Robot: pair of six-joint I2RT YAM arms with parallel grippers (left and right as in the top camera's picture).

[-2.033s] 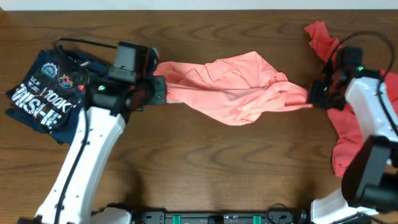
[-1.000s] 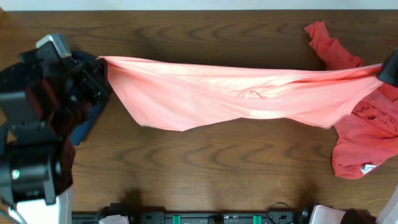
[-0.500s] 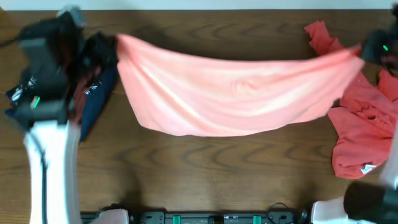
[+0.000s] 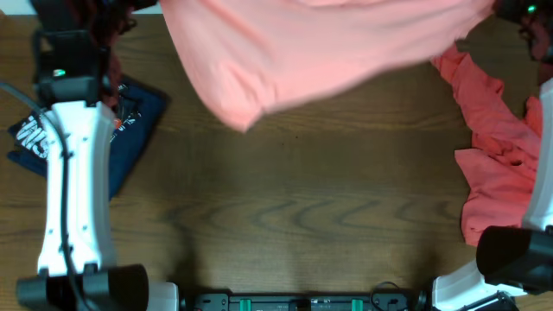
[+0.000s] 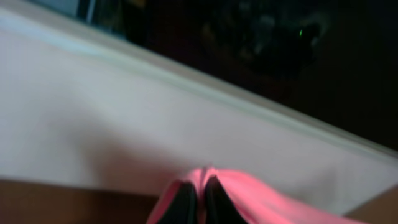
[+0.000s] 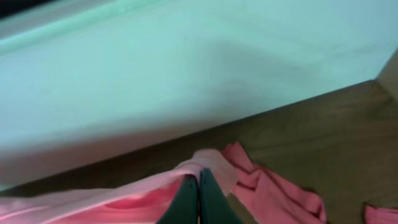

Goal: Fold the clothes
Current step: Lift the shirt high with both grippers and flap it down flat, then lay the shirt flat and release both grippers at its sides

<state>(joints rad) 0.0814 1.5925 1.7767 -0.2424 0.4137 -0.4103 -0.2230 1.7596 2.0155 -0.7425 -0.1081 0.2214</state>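
Note:
A salmon-pink garment [image 4: 302, 47] hangs stretched between both grippers, lifted high over the far side of the table, its lower edge sagging at the left. My left gripper [image 5: 198, 194] is shut on its left corner at the top left of the overhead view [image 4: 143, 7]. My right gripper [image 6: 198, 190] is shut on its right corner near the top right of the overhead view [image 4: 505, 9]. The garment also shows in the left wrist view [image 5: 249, 199] and the right wrist view [image 6: 93, 202].
A folded dark blue printed shirt [image 4: 130, 112] lies at the left, partly under the left arm. A crumpled red garment [image 4: 492, 147] lies at the right edge and shows in the right wrist view [image 6: 273, 190]. The wooden table [image 4: 294, 216] lies below.
Both grippers have pulled apart and risen, spreading the bunched pink garment wide and lifting it off the table toward the far edge.

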